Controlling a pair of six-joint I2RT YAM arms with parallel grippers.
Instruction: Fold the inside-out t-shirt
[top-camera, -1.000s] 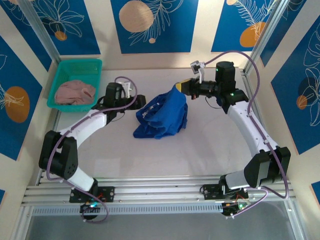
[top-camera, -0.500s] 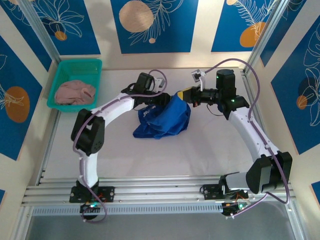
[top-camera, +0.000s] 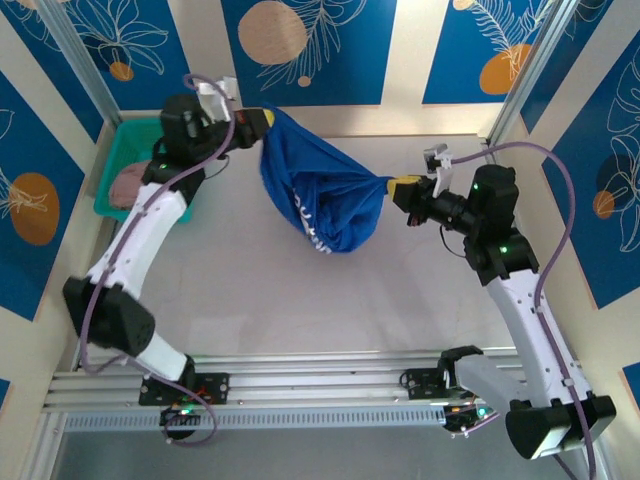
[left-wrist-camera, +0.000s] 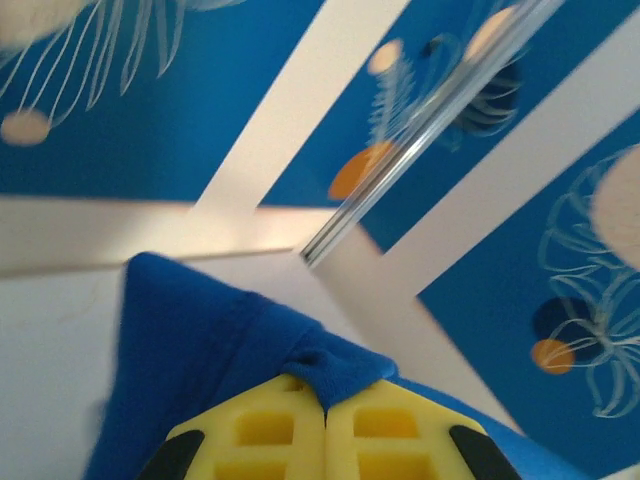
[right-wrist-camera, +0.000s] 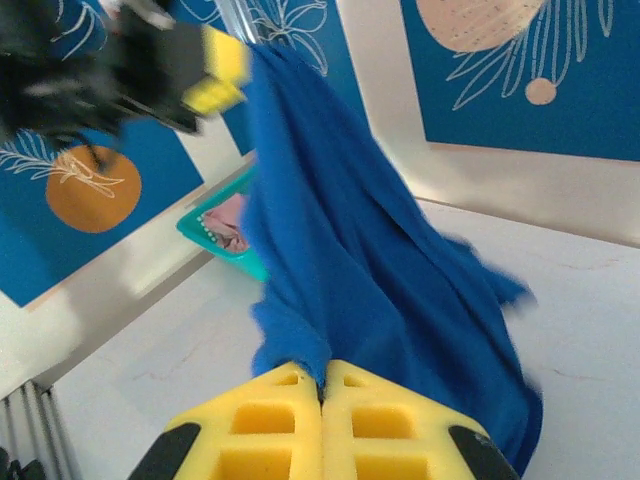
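Now that left pincer (top-camera: 260, 120) clamps cloth like right pincer (top-camera: 398, 190), inside-out t-shirt (top-camera: 325, 200) hangs stretched between them over tabletop (top-camera: 250, 300); flattening likely next.

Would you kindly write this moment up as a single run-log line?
left gripper: shut on t-shirt | right gripper: shut on t-shirt | t-shirt: hanging stretched between both grippers | pink garment: in green basket

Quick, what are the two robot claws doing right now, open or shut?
The left gripper is closed, holding the royal-blue soft cotton t-shirt.
The right gripper is closed, holding the same t-shirt.
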